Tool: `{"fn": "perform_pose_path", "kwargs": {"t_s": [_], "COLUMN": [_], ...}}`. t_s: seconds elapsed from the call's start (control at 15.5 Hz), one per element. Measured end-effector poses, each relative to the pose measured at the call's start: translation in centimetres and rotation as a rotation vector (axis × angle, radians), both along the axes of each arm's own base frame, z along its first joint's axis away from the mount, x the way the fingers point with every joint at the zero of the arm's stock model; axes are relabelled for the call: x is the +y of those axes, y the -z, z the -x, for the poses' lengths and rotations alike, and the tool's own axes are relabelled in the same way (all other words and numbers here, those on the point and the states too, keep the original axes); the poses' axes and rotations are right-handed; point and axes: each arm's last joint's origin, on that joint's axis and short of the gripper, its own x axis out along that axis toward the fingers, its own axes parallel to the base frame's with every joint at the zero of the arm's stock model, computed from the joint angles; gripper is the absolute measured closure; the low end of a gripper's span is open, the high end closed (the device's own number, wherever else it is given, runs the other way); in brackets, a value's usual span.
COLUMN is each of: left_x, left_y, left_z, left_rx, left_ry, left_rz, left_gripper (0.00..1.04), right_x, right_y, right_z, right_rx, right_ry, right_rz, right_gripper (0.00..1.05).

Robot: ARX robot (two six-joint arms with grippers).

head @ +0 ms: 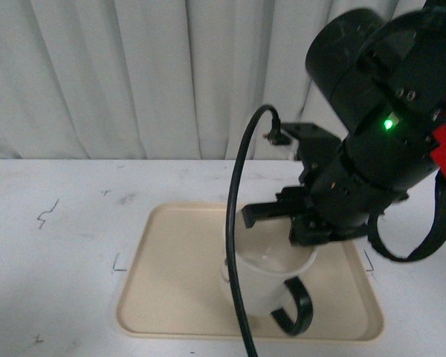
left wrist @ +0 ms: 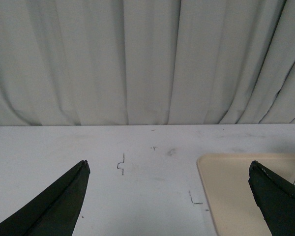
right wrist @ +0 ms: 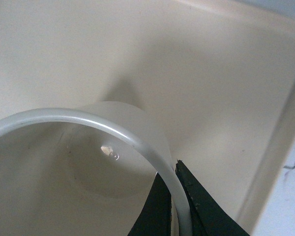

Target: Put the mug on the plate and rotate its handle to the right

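The white mug (head: 266, 277) stands on the cream plate (head: 175, 286), toward its front right part. Its black loop handle (head: 297, 306) points toward the front right. My right gripper (head: 301, 223) is shut on the mug's rim from above, one finger inside and one outside. The right wrist view looks down into the mug (right wrist: 88, 162), with the rim pinched between the black fingertips (right wrist: 199, 201) of the right gripper (right wrist: 176, 196) over the plate (right wrist: 216, 88). My left gripper (left wrist: 169, 189) hangs open over the white table, with only the plate's corner (left wrist: 226, 182) near one finger.
The white table (head: 59, 245) carries small pen marks (left wrist: 121, 164) left of the plate. A grey curtain (head: 134, 74) closes off the back. A black cable (head: 238, 238) from my right arm arcs down in front of the mug.
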Motion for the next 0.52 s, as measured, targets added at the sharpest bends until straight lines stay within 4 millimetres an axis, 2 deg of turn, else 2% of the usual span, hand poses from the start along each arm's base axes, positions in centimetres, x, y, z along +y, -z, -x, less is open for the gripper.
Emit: {"fn": "perform_pose_path", "kwargs": {"t_s": [0.13,0.26,0.52], "left_x": [0.0,0.0,0.0], "left_y": [0.0,0.0,0.0], "left_z": [0.0,0.0,0.0], "left_rx": [0.0,0.0,0.0], "left_ry": [0.0,0.0,0.0], "left_rz": [0.0,0.0,0.0], "left_gripper": [0.07,0.07,0.07], "right_x": [-0.4,-0.2,0.3], "right_y": [-2.5,-4.3,-5.0], "right_z": [-1.1,-1.7,-1.6], "right_rx": [-0.1,-0.229,-0.271], "right_ry": [-0.151,-0.373,-0.921], "right_rz": [0.051,0.116,0.238], "right_gripper": [1.02,1.02,1.02]}}
